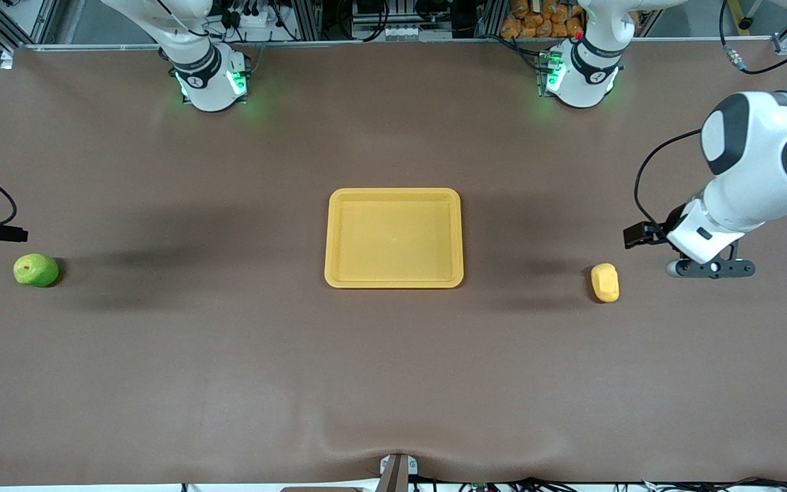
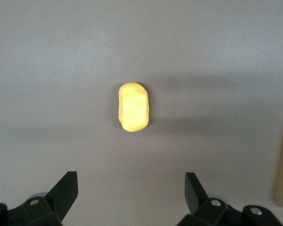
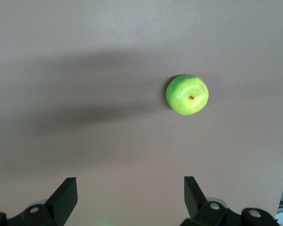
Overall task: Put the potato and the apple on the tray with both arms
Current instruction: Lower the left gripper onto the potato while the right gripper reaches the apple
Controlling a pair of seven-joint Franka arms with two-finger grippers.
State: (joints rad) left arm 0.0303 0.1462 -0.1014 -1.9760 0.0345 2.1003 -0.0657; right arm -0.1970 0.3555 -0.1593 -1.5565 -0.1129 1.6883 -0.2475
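Left gripper [image 2: 130, 197] hovering over bare worktop [image 1: 393, 383] at frame right, jaws apart, beside the potato [image 1: 604, 282]. Right gripper [image 3: 130, 200] up at far frame left, jaws apart, over worktop near the apple [image 1: 36, 270]. Tray [image 1: 394, 281] centre frame, empty.

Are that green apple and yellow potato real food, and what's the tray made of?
The round green apple and oblong yellow potato look like moulded plastic: even colour, smooth, faintly glossy skins. The flat yellow tray also seems plastic, with rounded corners and a matte sheen.
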